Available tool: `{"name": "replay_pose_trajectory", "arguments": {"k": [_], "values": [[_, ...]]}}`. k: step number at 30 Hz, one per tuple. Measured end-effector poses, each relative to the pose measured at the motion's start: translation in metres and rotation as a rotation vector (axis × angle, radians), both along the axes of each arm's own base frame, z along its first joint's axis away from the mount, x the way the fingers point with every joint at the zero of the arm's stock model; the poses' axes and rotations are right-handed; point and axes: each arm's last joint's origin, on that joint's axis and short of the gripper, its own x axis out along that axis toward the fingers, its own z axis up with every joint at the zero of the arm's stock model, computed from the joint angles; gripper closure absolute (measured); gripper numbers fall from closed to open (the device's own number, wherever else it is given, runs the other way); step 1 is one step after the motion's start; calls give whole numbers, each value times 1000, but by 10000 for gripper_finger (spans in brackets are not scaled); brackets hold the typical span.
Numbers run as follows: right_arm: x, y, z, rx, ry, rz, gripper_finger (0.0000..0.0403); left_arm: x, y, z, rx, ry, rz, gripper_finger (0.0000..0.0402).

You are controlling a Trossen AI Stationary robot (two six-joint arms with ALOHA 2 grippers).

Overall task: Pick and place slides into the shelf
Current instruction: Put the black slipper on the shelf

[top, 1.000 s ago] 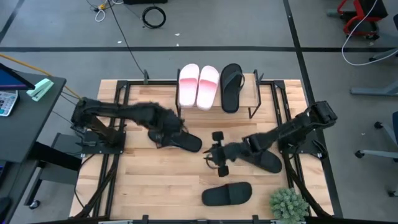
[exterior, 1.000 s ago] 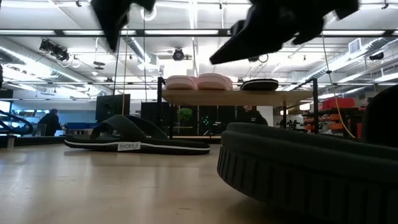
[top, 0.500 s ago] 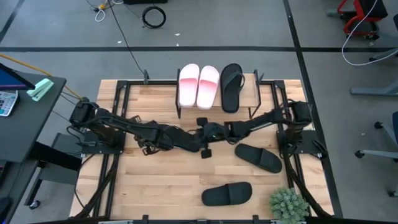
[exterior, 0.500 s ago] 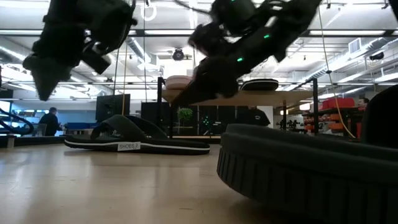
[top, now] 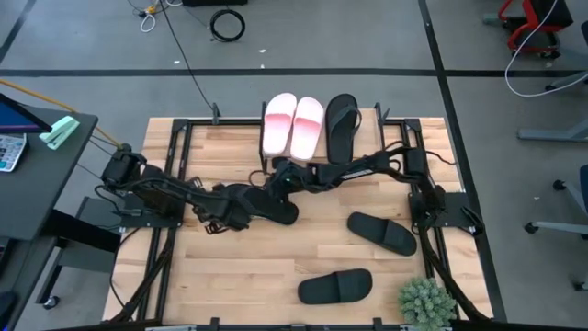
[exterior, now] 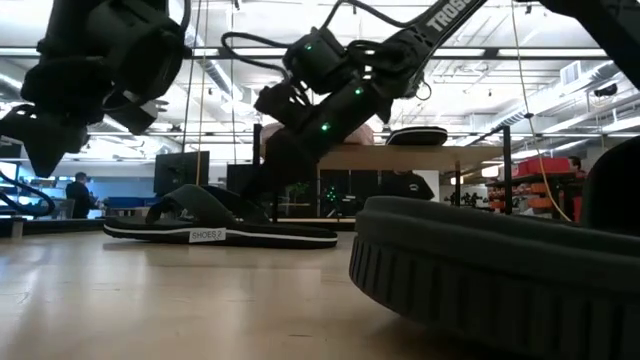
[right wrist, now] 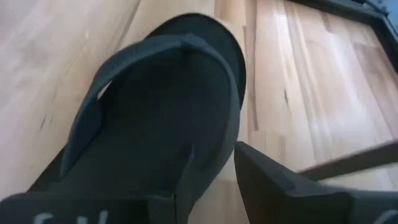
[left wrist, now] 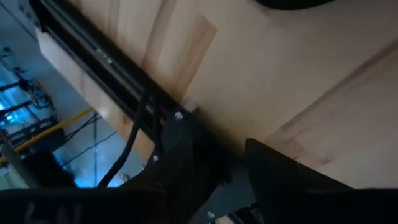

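Could catch only the thin sole rim, so the flip-flop (right wrist: pixel 155 106) may sag or slip out on the lift. Lies flat right under the right gripper (top: pixel 280 176), fingers spread astride its edge; black, thong-strapped, looks floppy. Just beside it, left gripper (top: pixel 220 210), spread and empty. Farther beyond, shelf (top: pixel 369 138).

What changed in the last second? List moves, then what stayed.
The right gripper swung from the wide-strap slide across to the black flip-flop mid-table, fingers open. The left gripper drew back from that flip-flop toward its base. No sandal left its place.
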Motion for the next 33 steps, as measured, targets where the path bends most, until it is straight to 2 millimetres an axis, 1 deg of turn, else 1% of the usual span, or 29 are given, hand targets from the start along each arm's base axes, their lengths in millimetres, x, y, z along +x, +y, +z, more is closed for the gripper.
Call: {"name": "replay_pose_trajectory", "arguments": {"k": [3, 7, 12, 15, 23, 25, 29, 33], "values": [[1, -1, -1, -17, 1, 11, 280, 2, -5, -1, -12, -46, -21, 256], [0, -6, -1, -24, 4, -6, 281, 4, -13, 2, -43, -154, -45, 265], [-1, -10, -2, -12, 15, -30, 281, 1, -18, 14, -81, -275, -68, 274], [-2, -10, -3, -8, 25, -33, 281, -4, -18, 23, -90, -317, -59, 279], [-1, 1, -3, 19, 37, -21, 281, -15, -15, 42, -109, -426, -43, 289], [0, 2, -9, 21, 46, -18, 282, -16, -14, 44, -113, -445, -42, 291], [3, 2, -30, 18, 69, -25, 283, -18, -13, 47, -115, -463, -38, 292], [5, 3, -33, -8, 51, -50, 286, -17, -13, 47, -113, -465, -45, 290]]}}
